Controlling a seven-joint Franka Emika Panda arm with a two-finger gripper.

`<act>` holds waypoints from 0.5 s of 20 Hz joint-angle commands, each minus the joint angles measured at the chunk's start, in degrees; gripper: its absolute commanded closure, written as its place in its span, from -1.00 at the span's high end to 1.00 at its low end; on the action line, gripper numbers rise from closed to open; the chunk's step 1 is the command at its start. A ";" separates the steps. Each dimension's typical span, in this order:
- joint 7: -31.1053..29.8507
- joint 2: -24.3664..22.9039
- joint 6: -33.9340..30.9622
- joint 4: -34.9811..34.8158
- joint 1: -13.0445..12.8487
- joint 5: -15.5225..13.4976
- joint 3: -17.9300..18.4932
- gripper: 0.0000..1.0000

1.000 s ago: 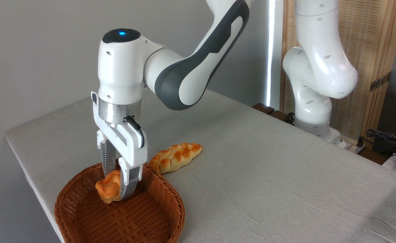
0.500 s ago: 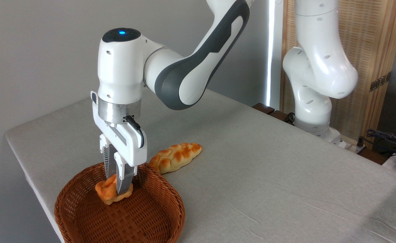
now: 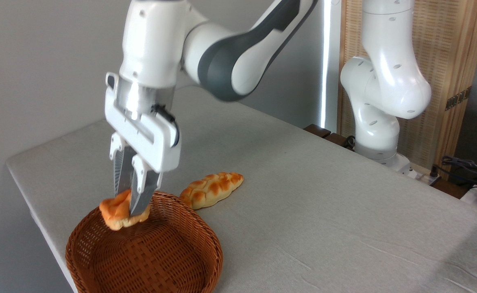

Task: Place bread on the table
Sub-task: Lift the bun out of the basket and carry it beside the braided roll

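The wicker basket [image 3: 149, 260] sits at the desk's [image 3: 323, 195] near-left corner, close to the left and front edges. Right of the basket and behind it the desk lies wide and bare, apart from a braided loaf [image 3: 211, 189] just beyond the basket's far rim. The jaws of the gripper [image 3: 129, 203] are clenched on the bread [image 3: 116, 213], holding it in the air above the basket's back-left rim. The bread is a small, knobbly bun with a glossy orange-golden crust, tilted in the grip.
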 commanded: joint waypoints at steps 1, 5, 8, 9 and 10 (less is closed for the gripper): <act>0.89 -6.60 -8.92 -1.33 -0.32 0.20 2.86 0.15; 2.91 -11.26 -18.51 -3.78 -0.32 0.55 4.61 0.20; 3.70 -14.87 -22.83 -8.00 -0.32 0.64 5.59 0.20; 4.05 -15.23 -23.36 -9.14 -0.32 0.81 5.59 0.20; 4.32 -15.32 -23.89 -10.72 -0.32 2.12 5.50 0.21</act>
